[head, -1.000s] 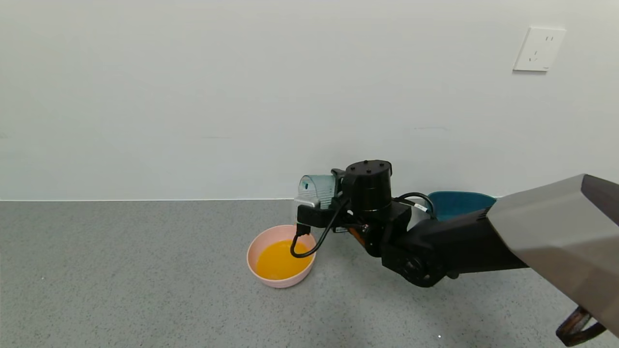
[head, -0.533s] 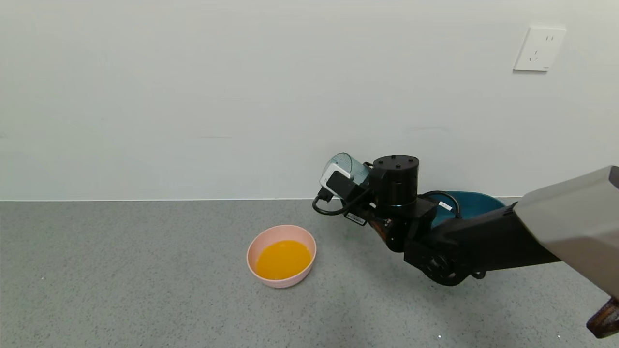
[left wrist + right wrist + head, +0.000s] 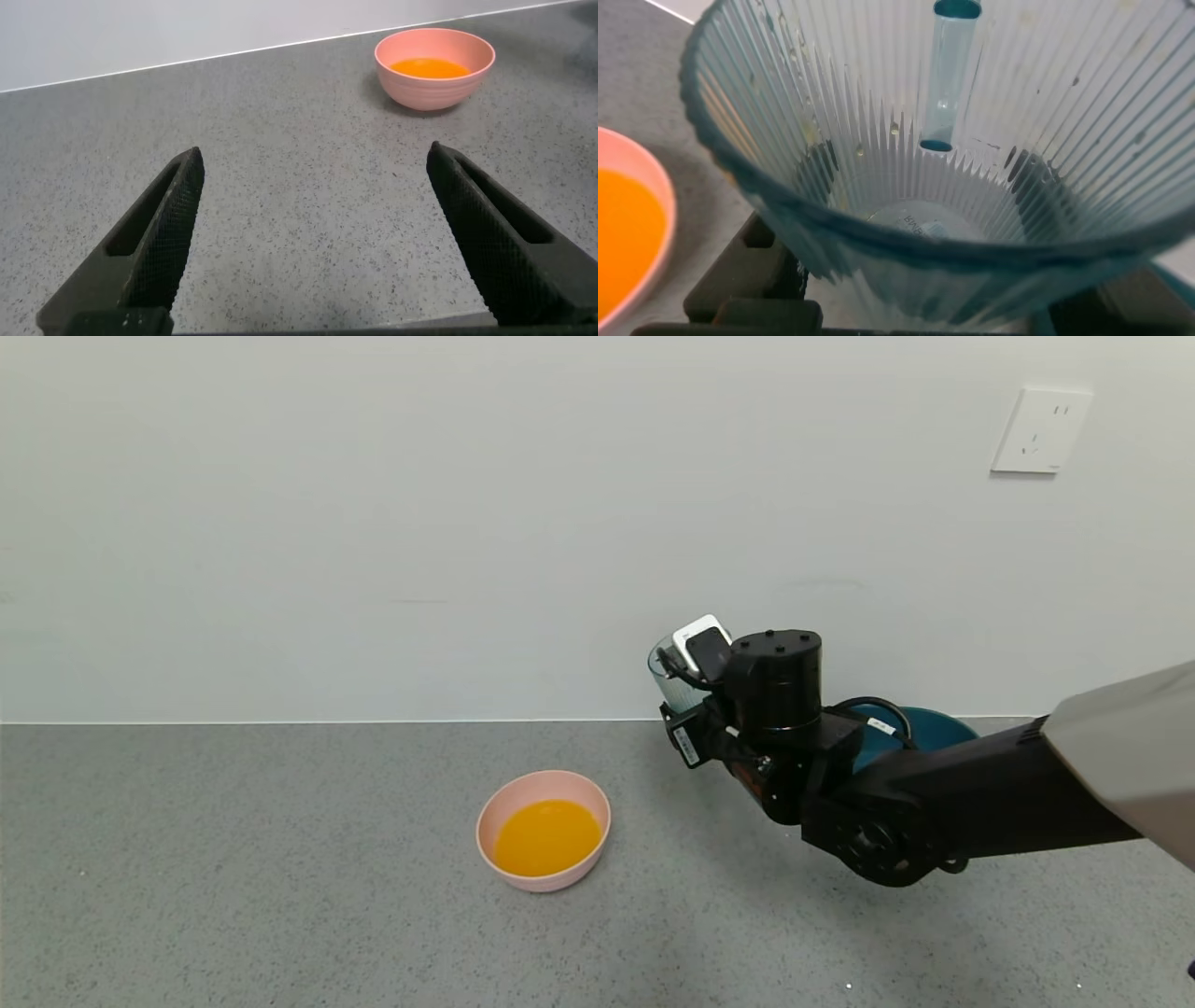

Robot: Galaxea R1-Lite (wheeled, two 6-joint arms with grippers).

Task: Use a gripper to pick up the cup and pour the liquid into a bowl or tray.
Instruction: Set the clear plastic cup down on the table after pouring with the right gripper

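On grey counter, one bowl (image 3: 543, 831) of liquid (image 3: 547, 836), right gripper (image 3: 695, 709) jaws clamping one cup (image 3: 952, 177), left gripper (image 3: 313, 243) jaws apart

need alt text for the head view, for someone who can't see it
The right gripper holds an empty cup in the air, up and to the right of a pink bowl full of orange liquid. The bowl sits on a grey speckled counter before a white wall; a teal tray peeks out behind the arm.
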